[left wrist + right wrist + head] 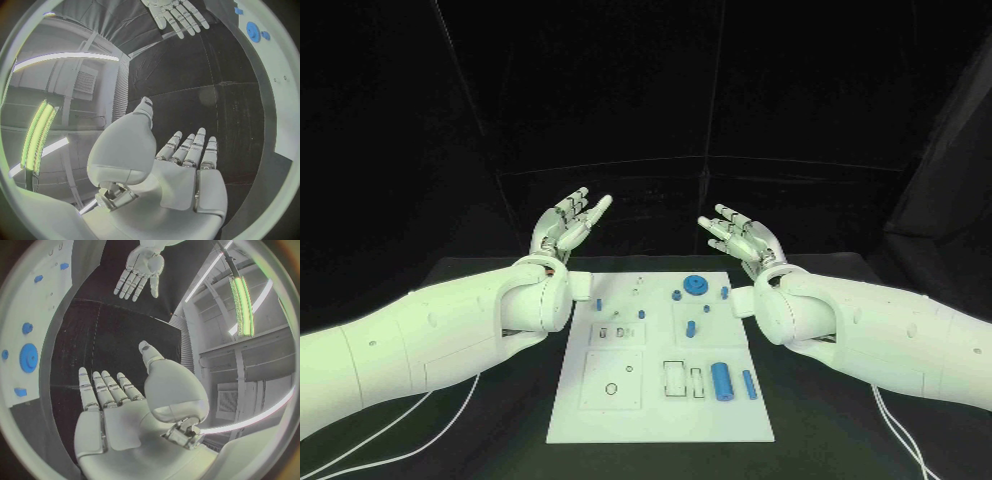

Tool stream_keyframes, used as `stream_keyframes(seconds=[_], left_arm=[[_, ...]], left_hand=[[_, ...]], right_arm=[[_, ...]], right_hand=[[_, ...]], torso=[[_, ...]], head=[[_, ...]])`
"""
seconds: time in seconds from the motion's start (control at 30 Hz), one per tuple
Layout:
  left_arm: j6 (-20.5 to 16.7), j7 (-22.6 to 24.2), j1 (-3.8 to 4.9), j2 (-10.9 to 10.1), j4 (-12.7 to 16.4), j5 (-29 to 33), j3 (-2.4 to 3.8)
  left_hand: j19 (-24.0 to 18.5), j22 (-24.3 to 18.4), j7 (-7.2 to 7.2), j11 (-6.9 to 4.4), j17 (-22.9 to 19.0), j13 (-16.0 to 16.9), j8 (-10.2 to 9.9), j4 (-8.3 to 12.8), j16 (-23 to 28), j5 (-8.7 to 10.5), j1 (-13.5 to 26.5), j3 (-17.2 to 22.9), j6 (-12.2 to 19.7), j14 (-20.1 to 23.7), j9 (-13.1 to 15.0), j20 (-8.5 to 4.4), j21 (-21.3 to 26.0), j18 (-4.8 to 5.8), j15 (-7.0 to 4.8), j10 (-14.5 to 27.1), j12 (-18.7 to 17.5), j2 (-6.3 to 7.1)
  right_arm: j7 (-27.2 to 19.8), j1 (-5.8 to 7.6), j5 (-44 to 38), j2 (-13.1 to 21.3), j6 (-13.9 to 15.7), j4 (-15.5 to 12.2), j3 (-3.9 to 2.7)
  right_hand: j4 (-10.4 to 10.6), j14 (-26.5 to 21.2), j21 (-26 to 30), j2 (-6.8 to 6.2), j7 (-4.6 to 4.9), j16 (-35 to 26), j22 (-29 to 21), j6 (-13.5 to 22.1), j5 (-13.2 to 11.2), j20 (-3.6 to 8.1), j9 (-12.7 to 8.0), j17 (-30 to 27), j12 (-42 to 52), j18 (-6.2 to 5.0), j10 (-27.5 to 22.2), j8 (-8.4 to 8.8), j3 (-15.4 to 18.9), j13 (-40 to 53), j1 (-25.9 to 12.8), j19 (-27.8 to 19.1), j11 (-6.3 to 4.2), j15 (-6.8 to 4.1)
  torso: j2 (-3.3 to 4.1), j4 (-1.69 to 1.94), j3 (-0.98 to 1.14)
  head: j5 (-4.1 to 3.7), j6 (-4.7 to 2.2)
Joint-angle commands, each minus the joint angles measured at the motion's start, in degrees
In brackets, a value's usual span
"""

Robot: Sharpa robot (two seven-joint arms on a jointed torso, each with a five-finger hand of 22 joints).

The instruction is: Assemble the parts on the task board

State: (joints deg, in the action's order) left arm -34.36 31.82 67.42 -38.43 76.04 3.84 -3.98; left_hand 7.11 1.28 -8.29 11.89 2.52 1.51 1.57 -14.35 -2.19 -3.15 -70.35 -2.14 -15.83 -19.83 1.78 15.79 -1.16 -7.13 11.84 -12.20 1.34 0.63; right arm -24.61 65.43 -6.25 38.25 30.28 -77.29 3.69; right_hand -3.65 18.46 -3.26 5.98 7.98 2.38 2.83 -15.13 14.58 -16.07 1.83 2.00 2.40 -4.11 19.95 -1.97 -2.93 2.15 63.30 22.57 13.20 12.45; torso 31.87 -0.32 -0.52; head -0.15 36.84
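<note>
Left hand: we are holding our left hand point(570, 222) raised beyond the far edge of the task board point(661, 420), palm turned inward, fingers spread and nothing in them.
Right hand: we are holding our right hand point(738, 236) up the same way, facing the left one across a gap, fingers apart and empty; the left wrist view shows it point(175, 15) with straight fingers.
Board: the white plate is lying flat in the middle of the black table point(834, 400), between our two forearms.
Parts: we are seeing a blue gear point(694, 283) near the far edge, a large blue cylinder point(721, 380) and a slimmer blue peg point(749, 384) beside it in the near right area, and several smaller blue pieces scattered across the far half; whether each is seated or loose we cannot tell.
Step in hand: we are judging that no part is picked yet, so the job is to choose one and reach for it.
Doing it well: we are favouring the large cylinder for the right hand, since it is lying on that side and looks easiest to pinch; we should be lowering the hand from above, closing on its long sides.
Risk: we are watching for a forearm sweeping the small pieces while reaching down.
</note>
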Motion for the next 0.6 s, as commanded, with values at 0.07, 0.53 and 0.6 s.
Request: stream_keyframes(seconds=[0.07, 0.53, 0.6], left_arm=[[4.6, 3.1, 0.23, 0.2, -0.3, 1.5, -0.01], [9.0, 2.8, 0.18, -2.9, 0.9, 2.9, -0.05], [9.3, 3.1, 0.19, -3.5, 1.3, 2.7, -0.05]], left_hand=[[0.9, 0.3, -6.04, 0.85, 0.3, 0.2, 0.4, -0.8, -0.5, -0.47, -3.0, 0.0, -1.3, -2.0, 0.2, 1.02, -0.5, -1.16, 0.73, -1.4, 0.4, -0.18], [6.4, 1.4, -7.72, 2.93, 1.5, 0.7, 1.0, 0.8, -2.8, -0.44, -4.4, -0.2, -6.2, -11.6, 0.6, 1.12, -2.9, 0.42, 2.32, -8.1, 1.0, -1.74], [12.0, 2.5, -7.85, 3.47, 2.5, 1.4, 1.6, 1.5, -5.1, -0.45, -5.0, -0.3, -9.6, -19.4, 1.0, 1.06, -5.1, 0.29, 2.14, -15.2, 2.4, -2.19]], right_arm=[[3.8, 1.11, -6.7, -1.2, -12.0, 2.5, 0.54], [4.2, 2.54, -33.6, 0.0, -7.4, 7.0, 0.93], [4.7, 2.8, -35.8, 0.2, -7.1, 7.1, 0.92]], right_hand=[[-5.9, 28.0, -6.2, 0.05, 7.18, 5.2, 2.7, -19.3, -0.6, -0.44, 1.8, 1.9, 4.4, -5.07, 26.1, -3.56, -0.8, 1.7, 9.3, 19.4, 0.0, -0.79], [-10.4, 45.2, -10.0, -0.23, 4.53, 5.5, 2.2, -36.6, -1.3, 2.84, 1.9, 1.7, 3.4, -6.46, 38.8, -4.6, -3.8, 1.4, 11.5, 31.6, -3.57, -5.58], [-10.9, 46.9, -10.5, -0.32, 4.31, 5.4, 2.1, -37.7, -1.3, 3.39, 2.0, 1.8, 3.1, -6.47, 40.2, -4.48, -4.4, 1.4, 11.2, 32.9, -3.93, -6.11]], torso=[[0.03, -0.01, -0.02], [1.3, 0.04, -0.21], [1.65, 0.17, -0.22]], head=[[0.01, 0.0], [-0.77, -0.36], [-0.79, -0.5]])
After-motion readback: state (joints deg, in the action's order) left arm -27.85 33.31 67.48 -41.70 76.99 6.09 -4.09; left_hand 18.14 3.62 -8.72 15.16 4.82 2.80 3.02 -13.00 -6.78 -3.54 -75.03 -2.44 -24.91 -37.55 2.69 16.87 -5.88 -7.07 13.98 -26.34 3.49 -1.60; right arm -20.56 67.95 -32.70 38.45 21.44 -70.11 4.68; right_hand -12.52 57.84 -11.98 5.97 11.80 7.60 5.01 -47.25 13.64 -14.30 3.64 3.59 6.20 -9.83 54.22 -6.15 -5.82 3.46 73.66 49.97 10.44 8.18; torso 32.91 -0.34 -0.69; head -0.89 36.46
